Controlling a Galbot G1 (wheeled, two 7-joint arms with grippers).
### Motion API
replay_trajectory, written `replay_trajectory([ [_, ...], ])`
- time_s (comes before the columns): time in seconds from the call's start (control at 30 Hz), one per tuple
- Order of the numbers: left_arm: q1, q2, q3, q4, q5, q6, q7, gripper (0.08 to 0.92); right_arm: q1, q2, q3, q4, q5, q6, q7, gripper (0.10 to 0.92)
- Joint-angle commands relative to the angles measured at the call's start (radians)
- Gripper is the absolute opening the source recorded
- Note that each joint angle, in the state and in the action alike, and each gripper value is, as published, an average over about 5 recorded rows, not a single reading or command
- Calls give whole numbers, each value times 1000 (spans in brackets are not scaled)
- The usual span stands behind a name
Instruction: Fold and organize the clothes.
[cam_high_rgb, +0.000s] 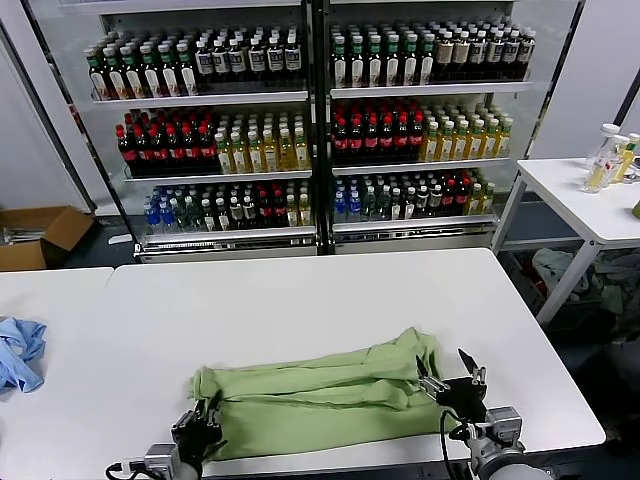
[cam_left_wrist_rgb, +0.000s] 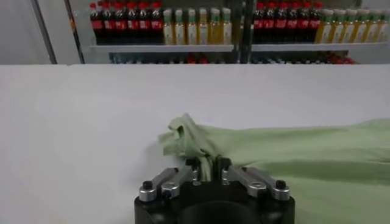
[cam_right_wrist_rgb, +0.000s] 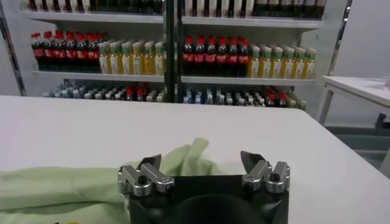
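The light green polo shirt (cam_high_rgb: 320, 392) lies folded into a long band across the near part of the white table (cam_high_rgb: 300, 300); its collar, buttons and logo are hidden. My left gripper (cam_high_rgb: 204, 428) is at the shirt's near left corner, shut on a pinch of the green cloth (cam_left_wrist_rgb: 208, 159). My right gripper (cam_high_rgb: 448, 372) is open and empty just above the shirt's right end, whose bunched cloth (cam_right_wrist_rgb: 183, 159) shows between its spread fingers.
A smaller light blue garment (cam_high_rgb: 20, 352) lies at the left edge of the adjoining table. A glass-fronted cooler full of bottles (cam_high_rgb: 300, 110) stands behind. A second white table (cam_high_rgb: 590, 195) with bottles is at the right, a cardboard box (cam_high_rgb: 35, 235) on the floor at the left.
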Motion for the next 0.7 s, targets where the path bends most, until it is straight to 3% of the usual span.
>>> replay_trajectory([
  [0.03,4,74,-174,-5,-155,11,12,170,9,-2,0,1,14,4,0,823],
  [0.17,-6,149,-292,21,-179,3,29,102,22,-3,-9,2,17,8,-3,823],
  [0.5,-36,317,-590,104,-288,15,89,99,81,-24,-38,-13,23,16,-8,823],
  [0.7,-35,333,-646,-16,-503,57,106,99,96,-29,-56,-14,18,19,-9,823],
])
